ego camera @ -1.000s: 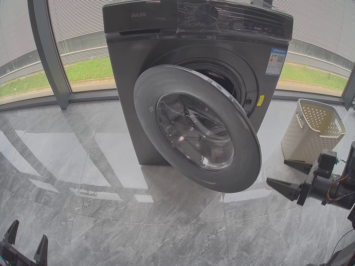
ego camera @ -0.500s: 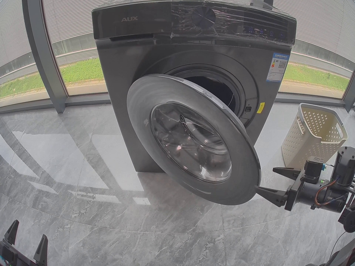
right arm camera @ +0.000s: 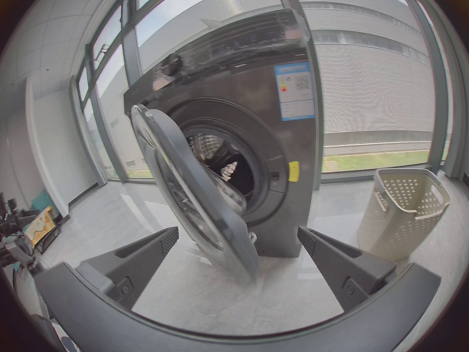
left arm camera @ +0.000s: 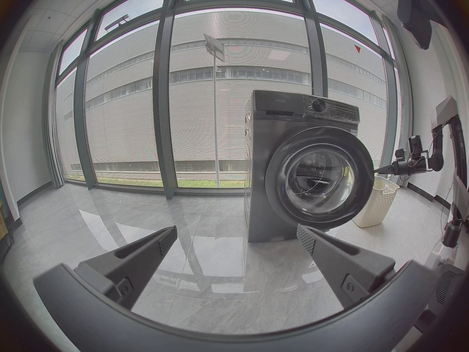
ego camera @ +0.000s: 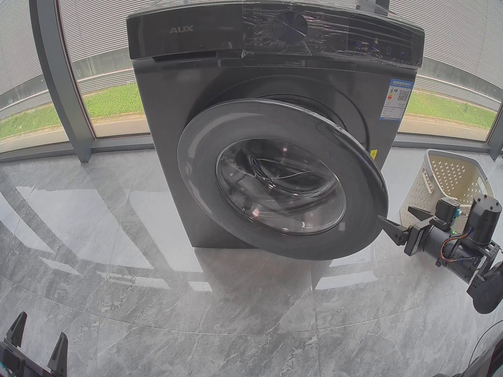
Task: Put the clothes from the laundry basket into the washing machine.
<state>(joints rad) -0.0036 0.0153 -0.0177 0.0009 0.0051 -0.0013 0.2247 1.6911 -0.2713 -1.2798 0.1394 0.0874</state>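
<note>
Head view: washer (ego camera: 167,106), door (ego camera: 209,147) half-shut; right gripper (ego camera: 396,217), fingers spread, tip at door's rim; left gripper (ego camera: 41,328) spread, well apart; basket (ego camera: 461,179) beside; clothes (right arm camera: 221,163) seemingly in drum; risk: tip slipping, door rebounding.

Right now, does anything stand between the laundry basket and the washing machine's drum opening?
Yes. The round door stands partly across the drum opening, on the laundry basket side. The open right hand is at the door's outer edge.

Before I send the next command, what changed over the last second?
The right hand, open, moved in to the rim of the door, which swung from wide open toward shut. The left hand stayed low and open; the laundry basket kept its place beside the washing machine.
</note>
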